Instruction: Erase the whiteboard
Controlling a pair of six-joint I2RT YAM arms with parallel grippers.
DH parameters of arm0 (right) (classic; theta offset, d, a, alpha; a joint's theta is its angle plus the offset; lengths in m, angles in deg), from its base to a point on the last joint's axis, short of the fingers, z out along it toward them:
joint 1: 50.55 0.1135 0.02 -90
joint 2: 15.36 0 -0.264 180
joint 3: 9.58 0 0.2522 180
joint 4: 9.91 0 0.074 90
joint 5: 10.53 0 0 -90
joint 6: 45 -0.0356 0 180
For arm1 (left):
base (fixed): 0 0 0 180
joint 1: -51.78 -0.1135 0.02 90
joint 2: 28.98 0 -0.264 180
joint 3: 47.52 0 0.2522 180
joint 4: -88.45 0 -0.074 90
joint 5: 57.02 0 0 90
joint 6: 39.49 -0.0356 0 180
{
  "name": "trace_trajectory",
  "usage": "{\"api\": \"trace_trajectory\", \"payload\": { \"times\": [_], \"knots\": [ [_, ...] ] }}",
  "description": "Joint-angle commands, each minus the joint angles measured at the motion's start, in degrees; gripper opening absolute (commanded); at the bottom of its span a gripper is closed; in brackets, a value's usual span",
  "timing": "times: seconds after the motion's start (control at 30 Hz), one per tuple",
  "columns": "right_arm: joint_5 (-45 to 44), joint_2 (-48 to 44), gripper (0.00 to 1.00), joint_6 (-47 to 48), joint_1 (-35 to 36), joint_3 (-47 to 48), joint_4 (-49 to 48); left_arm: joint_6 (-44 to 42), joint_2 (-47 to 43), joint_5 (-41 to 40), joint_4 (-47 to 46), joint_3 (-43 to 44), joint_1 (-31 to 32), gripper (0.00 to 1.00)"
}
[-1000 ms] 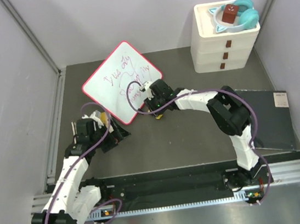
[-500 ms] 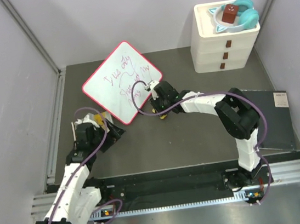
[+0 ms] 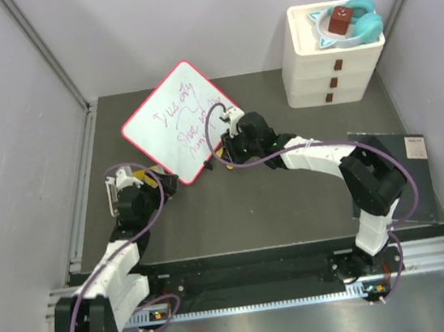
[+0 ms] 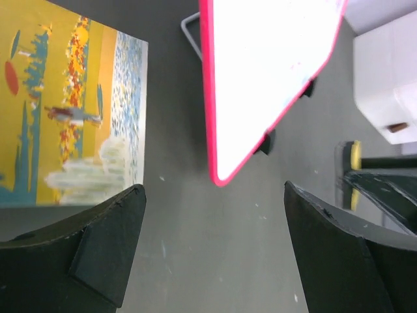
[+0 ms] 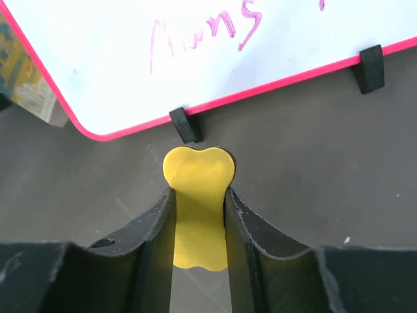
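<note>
Whiteboard [image 3: 168, 116], a flat white rectangular board in a thin red-pink rounded frame, rests corner-on to the arms on the dark grey tabletop [image 3: 284, 199], left of centre and toward the far side. The red handwriting on it is unwiped. Small black clips [image 5: 186, 125] sit along its near right edge, and the right gripper [image 5: 199, 195] is at that edge. Its fingers are pinched narrow on a yellow flat pad [image 5: 199, 171] with a lobed tip, which I take to be the eraser, held tip-forward so the free end can be laid on the writing. The tip is just beside one clip and the frame, not yet on the white surface, so wiping looks about to begin. The left gripper [image 4: 214, 201] hovers by the board's near corner with its fingers spread wide, nothing between them and touching nothing that shows. It is not steadying the board. A colourful printed card [image 4: 71, 111], yellow and blue, lies near that corner.
</note>
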Motion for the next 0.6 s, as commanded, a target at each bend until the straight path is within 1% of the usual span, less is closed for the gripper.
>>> {"api": "trace_trajectory", "payload": {
  "times": [0.0,0.1,0.23,0.37,0.47,0.57],
  "knots": [
    [4.8,-2.3,0.02,-4.3,-1.3,-0.7,-8.1,-3.7,11.1,1.1,-19.2,3.5,-0.1,0.91],
    [5.2,-2.2,0.01,-4.4,-1.9,-0.2,-9.4,-4.7,16.8,1.7,-25.0,4.7,-0.2,0.91],
    [6.3,-1.2,0.01,-5.1,-3.0,1.3,-9.6,-6.2,23.4,4.9,-27.5,8.1,-0.2,0.88],
    [6.9,-0.2,0.01,-5.8,-4.1,2.3,-10.6,-6.3,29.3,7.8,-32.1,9.2,-0.2,0.77],
    [6.9,1.1,0.0,-7.2,-5.2,3.3,-11.0,-6.2,33.3,9.0,-34.5,9.8,-0.1,0.74],
    [7.1,2.2,0.0,-7.9,-6.1,4.7,-11.1,-5.6,36.4,10.0,-36.6,9.7,-0.2,0.69]
  ]
}}
